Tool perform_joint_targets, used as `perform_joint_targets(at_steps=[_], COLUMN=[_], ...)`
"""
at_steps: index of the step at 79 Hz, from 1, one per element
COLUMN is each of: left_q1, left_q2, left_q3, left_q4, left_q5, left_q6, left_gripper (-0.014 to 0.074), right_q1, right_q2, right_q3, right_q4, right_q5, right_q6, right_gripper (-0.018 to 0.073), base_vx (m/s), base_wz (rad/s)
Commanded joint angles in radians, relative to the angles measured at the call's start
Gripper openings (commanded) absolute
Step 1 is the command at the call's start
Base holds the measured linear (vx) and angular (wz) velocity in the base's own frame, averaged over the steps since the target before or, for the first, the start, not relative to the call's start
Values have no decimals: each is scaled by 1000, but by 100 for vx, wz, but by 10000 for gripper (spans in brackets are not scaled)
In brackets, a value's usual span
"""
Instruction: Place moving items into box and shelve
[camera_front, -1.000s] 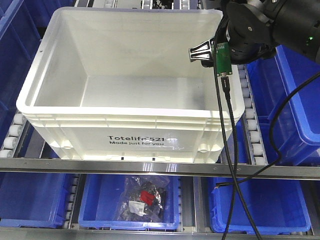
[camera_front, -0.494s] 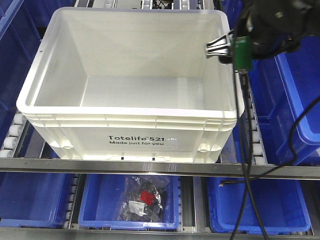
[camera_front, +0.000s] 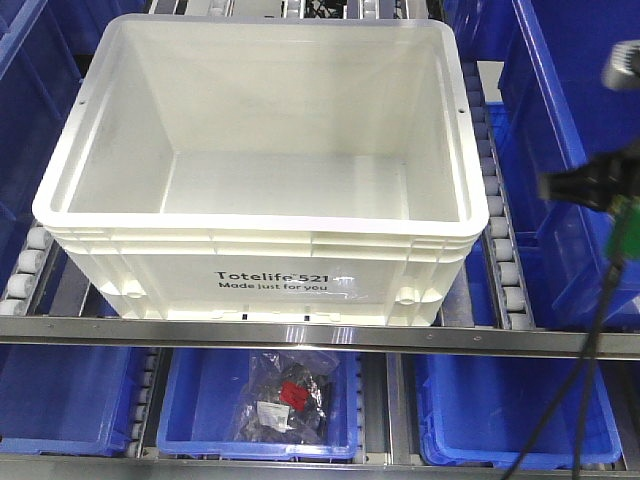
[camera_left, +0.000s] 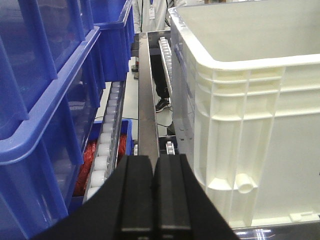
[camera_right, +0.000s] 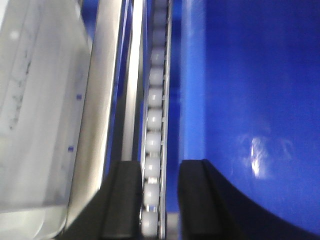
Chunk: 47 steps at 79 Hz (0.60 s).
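Observation:
The white box, printed "Totelife 521", stands on the roller shelf, and its inside shows nothing in it. It also shows in the left wrist view and as a blurred pale wall in the right wrist view. The moving items are out of view. My left gripper is shut and empty, in front of the box, near its front left corner. My right gripper is open and empty over a roller track, between the box and a blue bin. The right arm is a dark blur right of the box.
Blue bins flank the box on both sides and fill the shelf below. One lower bin holds a clear bag with red parts. Roller tracks and metal rails run beside the box. A person stands behind the shelf.
My right arm has swung from over the box's far right corner to the right, out past the box rim to the blue bin side. The box has not moved.

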Motion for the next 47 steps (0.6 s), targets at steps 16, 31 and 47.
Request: perform_joint_targets(at_steps=[16, 31, 47], left_q1=[1, 1, 1], left_q2=[-4, -4, -4], left_q3=[-18, -18, -18], left_q4=[-11, -11, -11], left_q5=[-76, -76, -76], left_q6=[-11, -11, -11], left_gripper=[-8, -8, -8], right_q1=[-179, -207, -206], right_q2=[-333, -560, -778], right_q3=[290, 489, 629], right_q4=[59, 197, 321], right_q5=[-437, -664, -721], right_q6=[-38, -345, -482], right_gripper=[-3, -13, -13], base_vx=[0, 0, 0], base_wz=[0, 0, 0])
